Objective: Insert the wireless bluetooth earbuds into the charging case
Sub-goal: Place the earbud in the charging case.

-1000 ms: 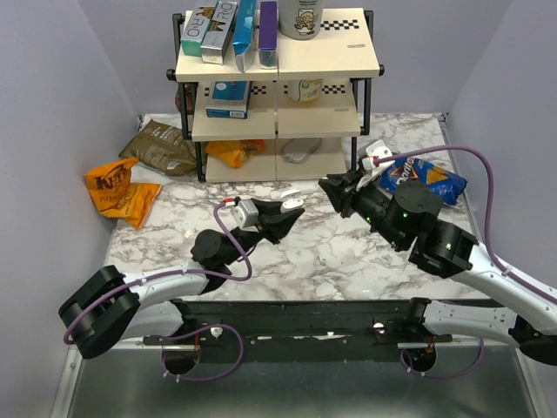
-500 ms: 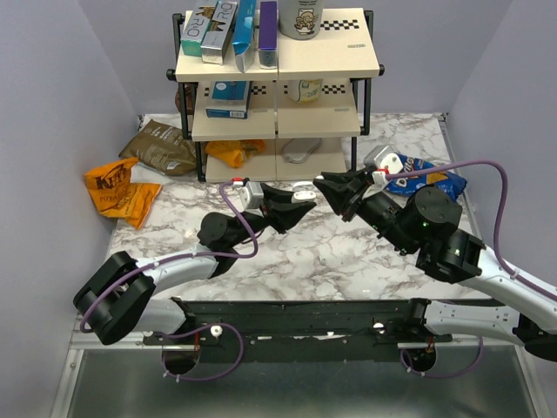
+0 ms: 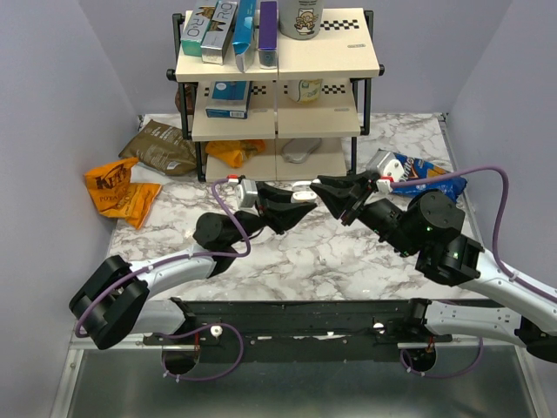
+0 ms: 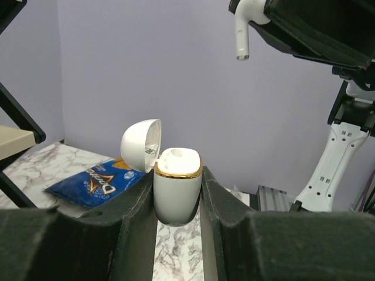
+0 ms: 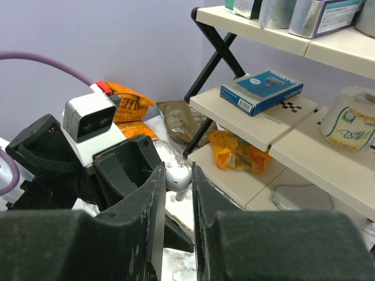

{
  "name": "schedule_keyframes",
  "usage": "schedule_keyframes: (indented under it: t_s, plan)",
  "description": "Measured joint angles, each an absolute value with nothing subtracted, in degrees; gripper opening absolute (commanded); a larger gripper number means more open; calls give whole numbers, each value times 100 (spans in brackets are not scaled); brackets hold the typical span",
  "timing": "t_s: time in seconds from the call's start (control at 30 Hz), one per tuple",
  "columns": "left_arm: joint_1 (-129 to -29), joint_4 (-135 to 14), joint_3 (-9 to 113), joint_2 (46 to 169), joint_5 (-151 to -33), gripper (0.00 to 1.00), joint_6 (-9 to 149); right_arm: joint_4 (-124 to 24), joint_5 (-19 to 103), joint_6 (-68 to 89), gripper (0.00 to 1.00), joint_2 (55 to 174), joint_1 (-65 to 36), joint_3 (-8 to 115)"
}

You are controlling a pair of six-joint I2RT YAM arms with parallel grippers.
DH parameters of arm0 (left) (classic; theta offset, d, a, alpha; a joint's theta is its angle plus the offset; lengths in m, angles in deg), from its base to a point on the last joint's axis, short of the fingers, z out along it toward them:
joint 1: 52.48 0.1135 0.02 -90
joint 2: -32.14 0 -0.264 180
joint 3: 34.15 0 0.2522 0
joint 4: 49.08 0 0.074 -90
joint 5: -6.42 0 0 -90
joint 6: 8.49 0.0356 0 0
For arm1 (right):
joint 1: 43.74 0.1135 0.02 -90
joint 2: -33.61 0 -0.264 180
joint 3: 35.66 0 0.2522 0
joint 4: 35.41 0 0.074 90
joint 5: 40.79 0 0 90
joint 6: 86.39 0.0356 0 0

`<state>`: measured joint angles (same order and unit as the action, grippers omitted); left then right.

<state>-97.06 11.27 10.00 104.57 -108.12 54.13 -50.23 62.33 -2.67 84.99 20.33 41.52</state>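
I am holding the white case (image 4: pixel 177 175) in my left hand (image 4: pixel 177 202), whose fingers are clamping it on both sides. It is sitting upright with its lid (image 4: pixel 140 145) tipped back and open. My right hand (image 3: pixel 325 186) is pinching one white earbud (image 4: pixel 241 29) by its head, with the stem hanging down. In the left wrist view the earbud is hanging above the case and off to the right, well apart from it and not in its socket. I am seeing only this one earbud.

Both hands are hovering over the marble table (image 3: pixel 331 252), just in front of the rack (image 3: pixel 278 87). The rack's lower shelves are sitting close behind the fingertips. A blue chip bag (image 3: pixel 418 170) is lying to the right behind my right arm. An orange bag (image 3: pixel 117 187) and a brown bag (image 3: pixel 161 146) are lying well off to the left. Nothing is standing between the earbud and the open case.

Compared with a second ago, the hands are now closer together. The left one has risen and moved right, and the right one has moved left, so the tips are nearly meeting. Less of the blue bag is showing.
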Motion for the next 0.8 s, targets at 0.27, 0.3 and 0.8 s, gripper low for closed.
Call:
schedule_keyframes:
  t_s: [0.27,0.3,0.8]
  plan:
    - [-9706,1127,1182,10457,-10812,0,5422,-4988,6218,-265,1,8649,2033,4132]
    - [-9706,1127,1208,10457,-10812,0,5424,-4988,6231,-265,1,8684,2033,4134]
    - [-9706,1136,1361,10332,-10871,0,5529,-4988,6548,-250,1,8883,2033,4160]
